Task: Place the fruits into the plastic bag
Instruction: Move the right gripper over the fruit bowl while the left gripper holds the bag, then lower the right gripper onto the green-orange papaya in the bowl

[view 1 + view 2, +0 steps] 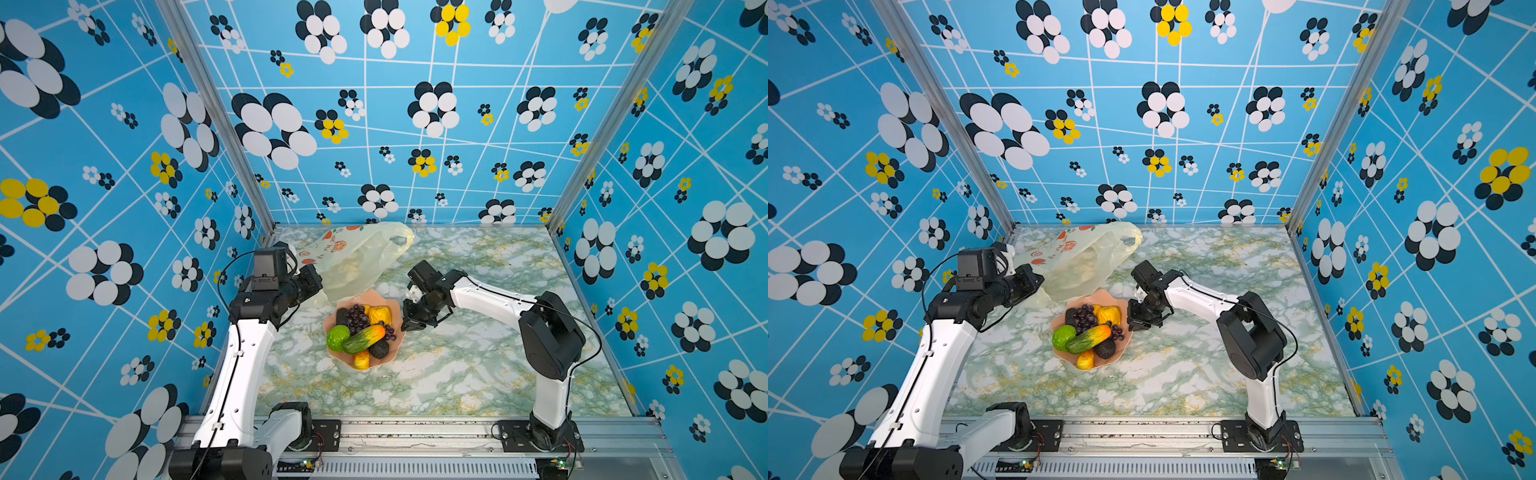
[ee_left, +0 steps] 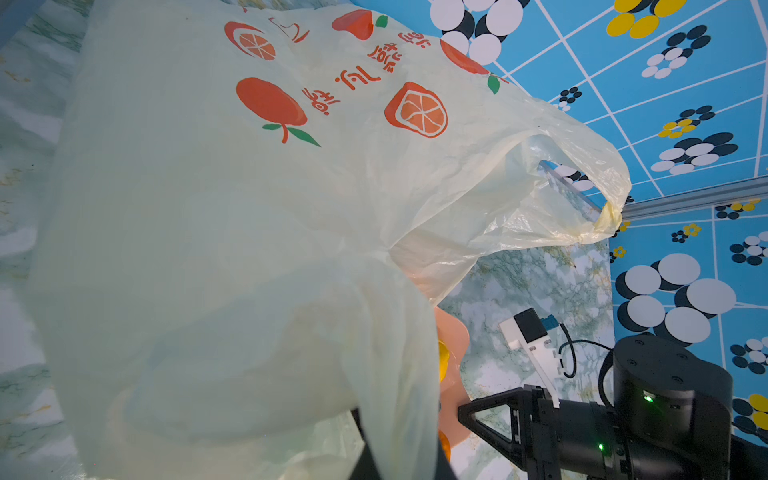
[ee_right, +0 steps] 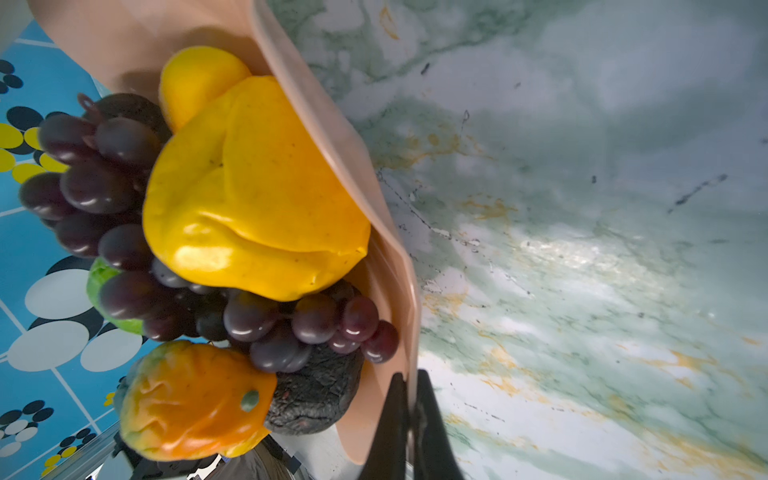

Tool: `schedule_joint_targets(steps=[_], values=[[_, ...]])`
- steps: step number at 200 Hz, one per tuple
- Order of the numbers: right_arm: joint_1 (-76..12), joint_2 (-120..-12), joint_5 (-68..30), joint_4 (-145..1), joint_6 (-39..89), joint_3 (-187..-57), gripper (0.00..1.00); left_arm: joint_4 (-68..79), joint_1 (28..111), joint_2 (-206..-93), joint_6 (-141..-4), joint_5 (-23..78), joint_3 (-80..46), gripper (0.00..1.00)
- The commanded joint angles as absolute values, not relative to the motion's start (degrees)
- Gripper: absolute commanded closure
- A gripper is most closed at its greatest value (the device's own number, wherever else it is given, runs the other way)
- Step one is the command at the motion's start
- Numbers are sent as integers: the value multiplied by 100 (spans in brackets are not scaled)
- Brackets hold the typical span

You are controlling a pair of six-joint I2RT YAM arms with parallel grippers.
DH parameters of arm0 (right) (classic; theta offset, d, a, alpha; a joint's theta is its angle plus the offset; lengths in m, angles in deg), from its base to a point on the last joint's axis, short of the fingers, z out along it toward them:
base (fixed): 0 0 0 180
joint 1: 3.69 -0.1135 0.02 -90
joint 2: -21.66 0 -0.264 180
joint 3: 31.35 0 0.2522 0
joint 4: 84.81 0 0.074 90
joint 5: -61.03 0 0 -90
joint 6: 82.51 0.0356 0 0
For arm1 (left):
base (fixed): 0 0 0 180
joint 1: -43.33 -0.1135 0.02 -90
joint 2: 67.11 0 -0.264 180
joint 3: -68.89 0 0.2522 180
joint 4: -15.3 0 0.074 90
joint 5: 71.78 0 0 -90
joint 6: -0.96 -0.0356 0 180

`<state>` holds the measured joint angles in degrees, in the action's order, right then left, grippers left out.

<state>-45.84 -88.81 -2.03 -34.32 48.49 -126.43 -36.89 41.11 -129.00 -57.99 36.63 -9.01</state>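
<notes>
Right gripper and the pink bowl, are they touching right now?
Touching. The right wrist view shows the right gripper shut on the pink bowl, with its jaws pinching the rim from both sides and no gap.

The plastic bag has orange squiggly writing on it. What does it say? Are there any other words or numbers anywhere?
On the plastic bag: a row of orange characters among printed orange slices. They are not Latin letters, and they are turned and creased, so I cannot read them surely.
The same writing in a top view: too small to read.
On the pink bowl and the fruits: no words or numbers show.
</notes>
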Motion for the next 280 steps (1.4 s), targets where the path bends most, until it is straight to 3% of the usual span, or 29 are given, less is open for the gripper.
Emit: schedule_joint_targets(steps=[1, 90, 177, 210, 280], values=[[-4465, -8587, -536, -3129, 4758, -12388, 98, -3731, 4142, -12752, -5810, 3668, -863, 100], [-3166, -7638, -660, -3022, 4107, -11273, 100, -3495, 4327, -12575, -5351, 3817, -509, 100], [-1501, -6740, -730, -2646, 3248, -10331, 100, -2866, 6219, -12664, -4854, 3129, -116, 100], [-1093, -6435, -718, -2580, 3090, -10055, 98, -2784, 6568, -12785, -4753, 2980, -47, 100], [-1081, -5788, -895, -2165, 3025, -9923, 52, -3493, 6582, -12387, -4753, 2662, 41, 100]])
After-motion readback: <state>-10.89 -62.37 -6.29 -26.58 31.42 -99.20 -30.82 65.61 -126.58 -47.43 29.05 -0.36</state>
